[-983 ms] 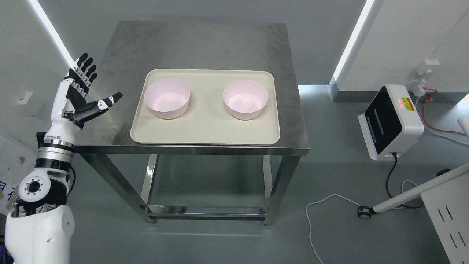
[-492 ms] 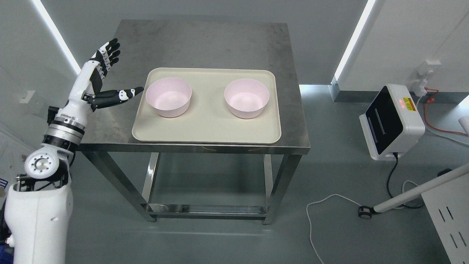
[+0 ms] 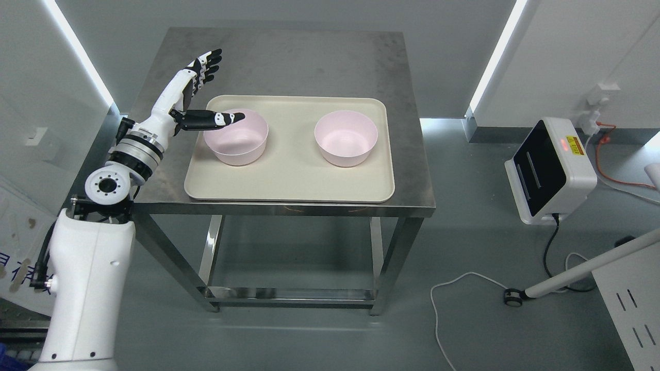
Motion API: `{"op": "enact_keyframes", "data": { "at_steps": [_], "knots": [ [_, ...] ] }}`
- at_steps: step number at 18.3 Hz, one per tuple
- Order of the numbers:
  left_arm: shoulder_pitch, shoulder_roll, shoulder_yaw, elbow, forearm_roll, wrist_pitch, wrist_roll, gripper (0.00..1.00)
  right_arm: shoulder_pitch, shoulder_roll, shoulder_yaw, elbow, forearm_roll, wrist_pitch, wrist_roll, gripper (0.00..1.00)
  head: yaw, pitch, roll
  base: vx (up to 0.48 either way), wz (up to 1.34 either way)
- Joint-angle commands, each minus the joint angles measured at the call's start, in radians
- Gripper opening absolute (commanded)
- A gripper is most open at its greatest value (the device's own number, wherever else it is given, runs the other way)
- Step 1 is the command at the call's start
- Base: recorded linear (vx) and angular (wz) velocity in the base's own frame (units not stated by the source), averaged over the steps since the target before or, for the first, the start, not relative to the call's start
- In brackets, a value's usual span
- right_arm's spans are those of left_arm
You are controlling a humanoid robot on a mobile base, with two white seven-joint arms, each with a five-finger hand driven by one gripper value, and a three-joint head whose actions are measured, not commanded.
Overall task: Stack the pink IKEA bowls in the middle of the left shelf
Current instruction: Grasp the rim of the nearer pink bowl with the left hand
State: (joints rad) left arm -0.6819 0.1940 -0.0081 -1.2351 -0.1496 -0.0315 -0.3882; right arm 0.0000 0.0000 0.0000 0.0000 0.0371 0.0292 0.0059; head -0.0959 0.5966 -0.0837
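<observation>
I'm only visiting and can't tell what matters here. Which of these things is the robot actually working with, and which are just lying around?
Part of the job:
left pink bowl
right pink bowl
beige tray holding both
left hand, open, thumb over the left bowl

Just lying about:
steel table
white device on the floor
white cable
orange cable

**A:** what's the arm look like up close?

**B:** glossy white plastic upper-arm shell [image 3: 85,288] with a few small dark screw holes, then a round silver joint cap [image 3: 106,186] ringed with bolts, black-and-silver banded wrist [image 3: 136,149]. black cable by the shoulder.

**A:** and the hand?

**B:** left hand [image 3: 193,98], white back, black segmented fingers [image 3: 206,64] with white knuckle patches.
</observation>
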Motion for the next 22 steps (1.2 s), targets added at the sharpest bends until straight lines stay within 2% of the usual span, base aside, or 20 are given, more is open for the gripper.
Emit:
{"op": "enact_keyframes", "data": {
  "at_steps": [1, 6, 10, 13, 17, 20, 22],
  "knots": [
    [-0.081, -0.015, -0.130, 0.267, -0.022, 0.012, -0.024, 0.97, 0.029, -0.017, -0.011, -0.034, -0.037, 0.005, 0.000, 1.00, 0.0000, 0.000, 0.000, 0.000, 0.00],
    [-0.079, 0.024, -0.072, 0.272, -0.022, 0.015, -0.026, 0.95, 0.029, -0.017, -0.011, -0.034, -0.037, 0.006, 0.000, 1.00, 0.0000, 0.000, 0.000, 0.000, 0.00],
    [-0.093, 0.044, 0.006, 0.281, -0.019, 0.067, -0.028, 0.94, 0.029, -0.017, -0.011, -0.034, -0.037, 0.006, 0.000, 1.00, 0.0000, 0.000, 0.000, 0.000, 0.00],
    [-0.100, 0.053, 0.017, 0.278, -0.018, 0.068, -0.053, 0.93, 0.029, -0.017, -0.011, -0.034, -0.037, 0.006, 0.000, 1.00, 0.0000, 0.000, 0.000, 0.000, 0.00],
    [-0.087, 0.058, 0.002, 0.269, -0.021, 0.067, -0.172, 0.86, 0.029, -0.017, -0.012, -0.034, -0.037, 0.006, 0.000, 1.00, 0.0000, 0.000, 0.000, 0.000, 0.00],
    [-0.100, 0.051, -0.003, 0.269, -0.022, 0.068, -0.170, 0.82, 0.029, -0.017, -0.011, -0.034, -0.037, 0.006, 0.000, 1.00, 0.0000, 0.000, 0.000, 0.000, 0.00],
    [-0.108, 0.048, -0.001, 0.270, -0.022, 0.067, -0.166, 0.76, 0.029, -0.017, -0.011, -0.034, -0.037, 0.005, 0.000, 1.00, 0.0000, 0.000, 0.000, 0.000, 0.00]
  ]
}}
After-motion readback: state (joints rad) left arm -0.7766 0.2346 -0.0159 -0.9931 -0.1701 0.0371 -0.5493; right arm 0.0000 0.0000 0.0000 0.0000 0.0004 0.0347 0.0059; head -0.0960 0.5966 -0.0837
